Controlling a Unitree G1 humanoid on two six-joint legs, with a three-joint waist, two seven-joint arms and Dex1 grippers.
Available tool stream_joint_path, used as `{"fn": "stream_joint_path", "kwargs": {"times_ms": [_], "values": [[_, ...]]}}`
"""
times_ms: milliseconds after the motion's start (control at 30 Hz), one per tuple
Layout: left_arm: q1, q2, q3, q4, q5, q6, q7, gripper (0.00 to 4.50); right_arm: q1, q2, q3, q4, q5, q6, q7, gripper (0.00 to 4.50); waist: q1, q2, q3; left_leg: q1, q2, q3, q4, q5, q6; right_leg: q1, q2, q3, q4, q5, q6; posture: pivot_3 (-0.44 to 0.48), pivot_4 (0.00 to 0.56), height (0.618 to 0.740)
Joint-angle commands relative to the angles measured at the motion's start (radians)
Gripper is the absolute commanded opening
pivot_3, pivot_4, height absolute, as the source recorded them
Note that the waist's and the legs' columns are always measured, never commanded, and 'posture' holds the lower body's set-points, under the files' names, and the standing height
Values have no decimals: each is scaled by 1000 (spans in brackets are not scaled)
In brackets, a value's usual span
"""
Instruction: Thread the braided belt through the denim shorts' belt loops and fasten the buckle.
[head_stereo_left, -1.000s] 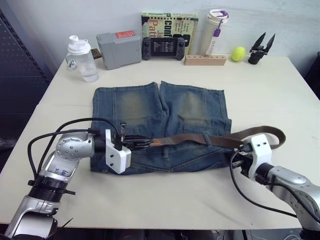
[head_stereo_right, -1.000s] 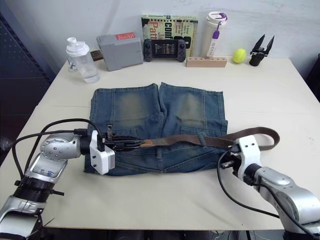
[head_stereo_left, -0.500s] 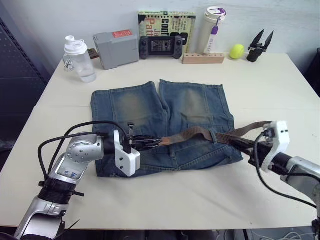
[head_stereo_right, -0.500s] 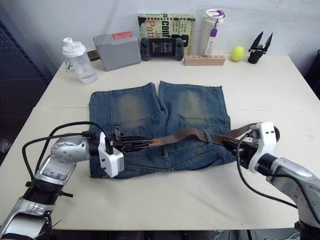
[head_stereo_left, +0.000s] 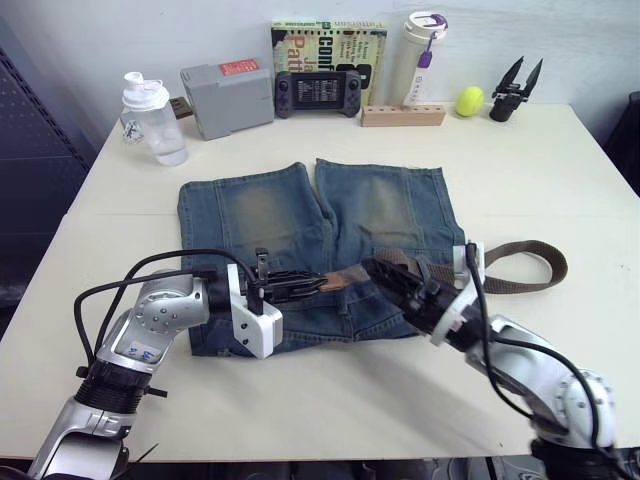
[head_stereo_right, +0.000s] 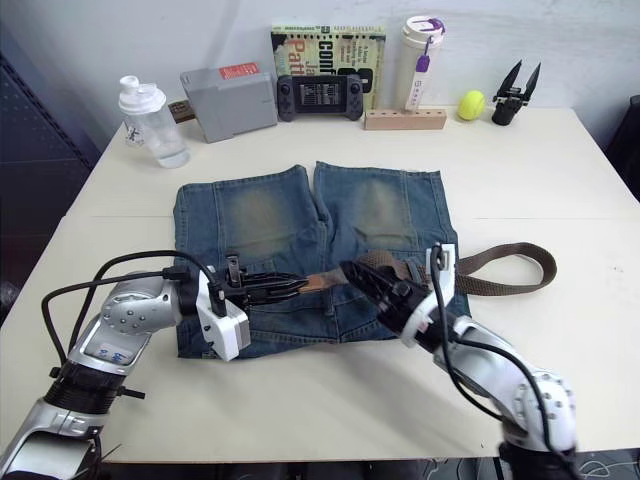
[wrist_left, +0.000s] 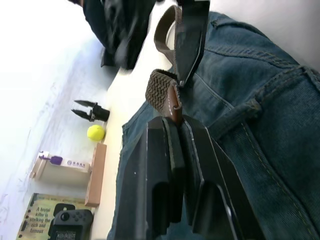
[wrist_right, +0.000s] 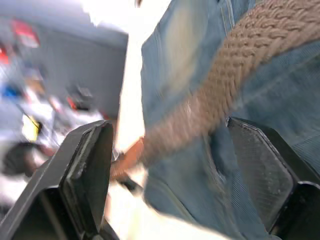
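Denim shorts (head_stereo_left: 320, 235) lay flat mid-table, waistband nearest the robot, and the braided belt (head_stereo_left: 520, 262) ran along that waistband, its far end looping onto the bare table (head_stereo_left: 560, 170) beyond the shorts' right hip. At the waistband's left half the left gripper (head_stereo_left: 300, 287) was clenched on the belt's tan leather tip, seen pinched between its black fingers (wrist_left: 170, 165) in the wrist view. Just right of it, over the waistband's middle, the right gripper (head_stereo_left: 395, 283) hung with its jaws spread wide, the woven strap passing between them ungrasped.

To do this step well, I would keep the tip held low and flat against the denim, let the right gripper close on the strap close behind it, and feed slack forward so the tip slides under the belt loops (head_stereo_left: 335, 305) rather than bunching them.

The belt looked limp and coarse-woven; the denim stiff, with faded yellowish patches. The buckle could not be made out.
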Motion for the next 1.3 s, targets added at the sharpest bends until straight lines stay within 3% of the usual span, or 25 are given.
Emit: {"fn": "stream_joint_path", "kwargs": {"times_ms": [33, 200, 300, 533, 633, 767, 933, 1100, 1300], "values": [[2, 8, 9, -31, 1, -15, 20, 0, -30, 82, -9, -13, 25, -72, -71, 3946, -4, 0, 0, 0, 0, 0, 0, 0, 0, 0, 0, 0, 0, 0, 0, 0, 150, 731], [4, 13, 8, -31, 2, -18, 21, 0, -50, 96, -22, 7, 25, -73, -94, 3946, -5, 1, 0, 0, 0, 0, 0, 0, 0, -1, 1, 0, 0, 0, 0, 0, 150, 731], [4, 17, 9, -29, 8, -21, 22, 0, -58, 96, -32, 9, 25, -72, -85, 3232, -5, 1, 0, 0, 1, 0, -1, 0, 0, -1, 0, 1, 0, 0, 0, 0, 150, 731], [5, 12, 4, -36, 11, -17, 28, 0, -55, 108, -15, 9, 25, -73, -91, 48, -5, 1, 0, 0, 1, 0, -1, 0, 0, -1, 1, 1, 0, 0, 0, 0, 150, 731], [5, 11, 2, -38, 4, -17, 28, 0, -56, 107, -14, 16, 25, -78, -93, 48, -5, 1, 0, 0, 1, 0, -1, 0, 0, -1, 0, 1, 0, 0, 0, 0, 150, 731], [24, 4, 10, -68, -75, 69, 14, 1602, -55, 102, -22, 24, 25, -93, -85, 0, -5, 1, 0, 0, 1, 0, -1, 0, 0, -1, 0, 1, 0, 0, 0, 0, 150, 731], [123, 49, 55, -217, -295, 428, -39, 3729, -19, 80, -48, 3, -10, -115, -17, 0, -8, 1, 1, 0, 1, -2, -1, 0, 0, -2, 0, 2, 0, 0, 0, 0, 150, 731], [261, 139, 170, -367, -617, 829, -69, 3729, 53, 67, -69, -50, -71, -136, 69, 0, -9, 4, 2, 0, 6, -3, -1, 0, 0, -2, 0, 2, 0, 0, 0, 0, 150, 731], [352, 159, 230, -445, -682, 950, -77, 3729, 124, 67, -94, -42, -186, -170, 162, 0, -3, 6, 4, 0, 6, -3, -2, 0, 0, -2, 1, 3, 0, 0, -1, 0, 150, 731]]}}
